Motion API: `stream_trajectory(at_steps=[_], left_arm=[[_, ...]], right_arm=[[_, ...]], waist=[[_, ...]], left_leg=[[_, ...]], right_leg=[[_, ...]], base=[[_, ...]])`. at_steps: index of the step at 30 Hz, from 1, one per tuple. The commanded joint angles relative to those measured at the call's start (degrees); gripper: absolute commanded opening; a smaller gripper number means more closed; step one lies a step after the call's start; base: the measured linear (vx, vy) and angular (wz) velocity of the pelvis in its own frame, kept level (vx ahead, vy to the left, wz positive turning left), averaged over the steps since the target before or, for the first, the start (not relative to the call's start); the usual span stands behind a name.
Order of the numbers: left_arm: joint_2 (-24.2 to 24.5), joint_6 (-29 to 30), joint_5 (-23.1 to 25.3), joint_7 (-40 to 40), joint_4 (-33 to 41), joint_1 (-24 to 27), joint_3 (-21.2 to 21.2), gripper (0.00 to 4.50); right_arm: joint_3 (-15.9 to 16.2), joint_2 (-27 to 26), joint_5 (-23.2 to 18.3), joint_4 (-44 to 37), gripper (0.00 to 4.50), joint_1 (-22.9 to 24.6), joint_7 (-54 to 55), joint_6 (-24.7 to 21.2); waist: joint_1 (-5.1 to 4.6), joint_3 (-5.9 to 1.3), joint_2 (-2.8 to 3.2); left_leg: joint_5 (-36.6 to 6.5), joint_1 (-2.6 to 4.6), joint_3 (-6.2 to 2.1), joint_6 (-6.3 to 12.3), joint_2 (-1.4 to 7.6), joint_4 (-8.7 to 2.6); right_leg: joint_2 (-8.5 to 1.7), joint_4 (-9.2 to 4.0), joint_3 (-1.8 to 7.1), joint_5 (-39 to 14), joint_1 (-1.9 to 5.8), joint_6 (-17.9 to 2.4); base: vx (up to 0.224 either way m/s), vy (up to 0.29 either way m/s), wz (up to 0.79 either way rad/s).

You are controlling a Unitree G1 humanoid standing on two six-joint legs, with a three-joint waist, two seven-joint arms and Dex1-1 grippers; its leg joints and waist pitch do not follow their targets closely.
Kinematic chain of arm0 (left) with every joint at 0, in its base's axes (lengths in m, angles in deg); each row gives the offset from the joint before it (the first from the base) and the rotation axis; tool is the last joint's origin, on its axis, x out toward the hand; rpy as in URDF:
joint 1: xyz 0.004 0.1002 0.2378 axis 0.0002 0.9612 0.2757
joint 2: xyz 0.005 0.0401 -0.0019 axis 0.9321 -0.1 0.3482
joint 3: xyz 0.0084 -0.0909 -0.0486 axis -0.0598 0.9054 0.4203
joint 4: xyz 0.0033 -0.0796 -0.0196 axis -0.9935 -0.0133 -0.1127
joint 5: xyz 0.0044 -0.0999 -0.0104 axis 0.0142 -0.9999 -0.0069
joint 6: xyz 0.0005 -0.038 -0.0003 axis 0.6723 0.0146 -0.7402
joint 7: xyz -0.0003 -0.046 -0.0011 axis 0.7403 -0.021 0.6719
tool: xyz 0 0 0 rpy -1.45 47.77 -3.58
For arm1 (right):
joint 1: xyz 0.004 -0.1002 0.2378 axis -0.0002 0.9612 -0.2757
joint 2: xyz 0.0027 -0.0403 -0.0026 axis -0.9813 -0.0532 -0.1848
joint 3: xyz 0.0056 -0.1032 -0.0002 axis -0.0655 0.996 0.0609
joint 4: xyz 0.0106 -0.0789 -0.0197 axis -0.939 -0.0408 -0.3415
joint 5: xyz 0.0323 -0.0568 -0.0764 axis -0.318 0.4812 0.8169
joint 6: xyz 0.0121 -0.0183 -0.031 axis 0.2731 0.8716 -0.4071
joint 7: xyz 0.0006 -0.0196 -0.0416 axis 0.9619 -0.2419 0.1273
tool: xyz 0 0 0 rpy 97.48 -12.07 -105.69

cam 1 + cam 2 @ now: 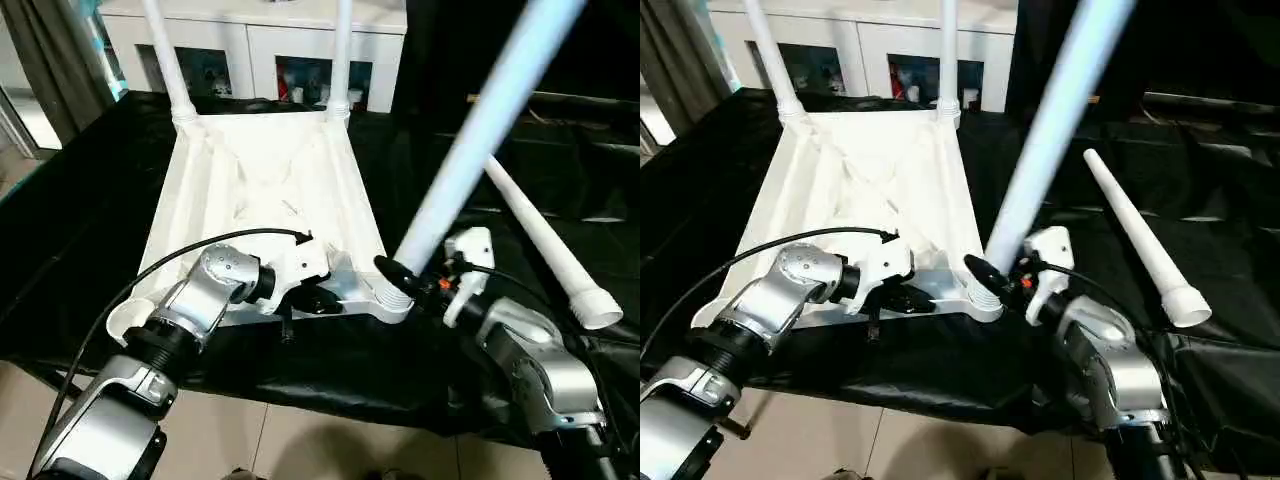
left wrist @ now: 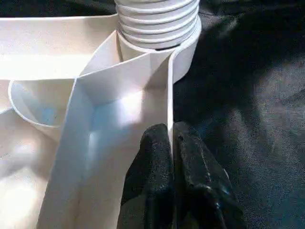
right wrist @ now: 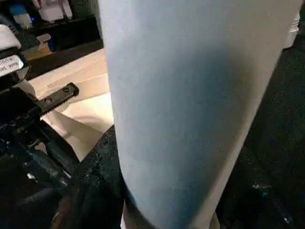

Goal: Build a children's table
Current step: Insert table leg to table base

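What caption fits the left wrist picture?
Left pincer pinching the white table's thin wall beside a ribbed leg end.

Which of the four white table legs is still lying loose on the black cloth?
The leg on the right, lying flat beside the upturned tabletop; two others stand in far sockets, one is at the near corner.

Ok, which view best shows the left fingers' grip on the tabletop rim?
The left wrist view: the left fingers pinch the tabletop's rim wall up close. Both eye views show the left gripper small, beside the near corner socket.
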Motion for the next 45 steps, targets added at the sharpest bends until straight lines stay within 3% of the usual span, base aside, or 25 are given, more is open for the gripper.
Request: stream_trajectory(at_steps=[1,3,4,6,13,17,18,25,29,31,34,39,40,41,43,45], left_arm=[[0.6,-0.4,0.6,0.4,0.6,-0.6,0.5,0.0],[0.6,-0.4,0.6,0.4,0.7,-0.5,0.5,0.0],[0.6,-0.3,0.6,0.5,0.8,-0.4,0.5,0.0],[0.6,-0.3,0.6,0.6,0.9,-0.4,0.6,0.0],[0.8,-0.4,0.7,0.8,0.8,-0.3,0.8,0.0],[0.8,-0.4,0.8,1.0,0.7,-0.4,0.9,0.0],[0.8,-0.5,0.8,1.0,0.6,-0.5,1.0,0.0],[1.0,-0.4,0.8,1.0,0.3,-0.8,1.3,0.0],[1.2,-0.4,0.9,0.8,0.0,-1.1,1.3,0.0],[1.3,-0.5,1.0,0.6,0.0,-1.1,1.2,0.0],[1.3,-0.6,1.0,0.5,-0.1,-1.2,1.1,0.0],[1.1,-0.5,1.1,0.2,0.2,-1.2,0.9,0.0],[1.0,-0.5,1.1,0.1,0.3,-1.2,0.8,0.0],[1.0,-0.6,1.1,0.1,0.4,-1.2,0.7,0.0],[0.9,-0.9,0.9,-0.4,0.6,-1.0,0.6,0.0],[0.9,-1.2,0.7,-0.9,1.0,-0.8,0.5,0.0]], right_arm=[[4.2,1.1,3.4,3.2,1.93,1.5,-1.8,-2.3],[4.5,1.3,3.6,3.3,1.93,1.3,-2.0,-2.5],[5.2,1.7,4.0,4.0,1.93,1.0,-2.6,-2.7],[5.5,2.1,4.1,4.4,1.93,0.9,-3.1,-3.1],[4.7,1.6,3.6,5.4,1.93,1.0,-2.9,-2.7],[2.1,-0.1,1.2,5.5,1.93,1.4,-2.1,-2.7],[-0.1,-0.8,-0.9,5.0,1.93,1.9,-1.8,-2.8],[-3.4,-2.1,-4.2,3.4,1.93,4.7,-0.9,-2.6],[-1.5,-1.1,-1.4,1.7,1.93,6.6,-1.5,-0.8],[2.0,1.1,2.7,1.8,1.93,6.6,-2.3,1.1],[3.0,1.4,3.6,2.2,1.93,6.4,-2.2,1.4],[5.9,-0.5,6.8,7.4,1.93,2.1,-1.1,2.8],[6.6,-1.5,7.6,10.0,1.93,0.1,-0.9,3.1],[7.2,-2.4,8.1,12.3,1.93,-1.6,-0.5,3.6],[8.0,-4.1,8.8,16.6,1.93,-4.4,-0.3,4.0],[8.1,-4.7,8.8,17.7,1.93,-5.0,-0.6,3.8]], waist=[[0.01,-3.92,-0.61],[0.07,-3.93,-0.32],[-0.03,-4.0,-0.68],[-0.04,-4.03,-0.48],[-0.09,-4.05,-0.78],[-0.05,-4.05,-0.74],[-0.04,-4.03,-0.66],[0.13,-3.96,-0.26],[0.21,-3.79,-0.16],[0.1,-3.59,-0.25],[-0.01,-3.46,0.02],[-0.49,-2.94,-0.1],[-1.19,-2.63,-0.06],[-1.92,-2.45,-0.16],[-2.4,-2.35,0.01],[-3.17,-2.25,0.35]], left_leg=[[-15.0,0.07,-0.51,2.11,2.05,-4.31],[-15.0,0.17,-0.54,2.14,2.09,-4.29],[-15.1,0.18,-0.54,2.21,2.17,-4.31],[-15.3,0.25,-0.58,2.18,2.23,-4.35],[-16.4,0.24,-0.57,2.02,2.21,-4.42],[-16.6,0.19,-0.62,2.05,2.22,-4.46],[-16.8,0.18,-0.66,1.97,2.24,-4.51],[-17.3,0.2,-0.7,1.79,2.28,-4.7],[-18.2,0.22,-0.72,1.48,2.32,-4.87],[-19.4,0.33,-0.74,1.05,2.18,-4.92],[-20.3,0.33,-0.78,1.22,2.1,-4.9],[-23.2,0.49,-0.99,0.91,2.12,-5.09],[-25.2,0.14,-1.38,0.41,1.89,-5.19],[-27.1,0.44,-1.62,-0.01,1.67,-4.89],[-28.0,0.94,-1.87,0.01,1.68,-4.78],[-29.2,0.43,-2.34,-0.07,1.91,-5.37]], right_leg=[[-2.79,-4.81,2.19,-22.6,3.09,-10.2],[-2.87,-4.79,2.27,-22.5,3.0,-10.2],[-2.84,-4.73,2.24,-21.9,3.0,-10.3],[-2.79,-4.64,2.24,-21.0,2.95,-10.7],[-2.86,-4.82,2.25,-22.1,2.91,-10.3],[-2.95,-4.89,2.25,-22.4,2.86,-10.3],[-2.94,-4.9,2.21,-22.6,2.88,-10.2],[-2.91,-4.89,2.23,-20.9,2.87,-10.8],[-2.87,-5.0,2.22,-21.4,2.8,-10.6],[-2.79,-5.26,2.15,-23.7,2.7,-9.7],[-2.91,-5.67,2.2,-26.2,2.54,-9.0],[-2.88,-6.03,2.01,-29.8,2.0,-8.1],[-2.87,-6.23,1.56,-34.1,2.06,-6.7],[-3.06,-6.92,1.19,-39.0,1.74,-5.1],[-3.28,-7.64,1.05,-41.4,1.35,-4.1],[-3.04,-7.54,0.49,-39.6,1.99,-4.2]], base=[[0.0,0.0,0.0],[0.0,0.0,0.0],[0.0,0.0,0.0],[0.0,0.0,0.0],[0.0,0.0,0.0],[0.0,0.0,0.0],[0.0,0.0,0.0],[0.0,0.0,0.0],[0.0,0.0,0.0],[0.0,0.0,0.0],[0.0,0.0,0.0],[0.0,0.0,0.0],[0.0,0.0,0.0],[0.0,0.0,0.0],[0.0,0.0,0.0],[0.0,0.0,0.0]])
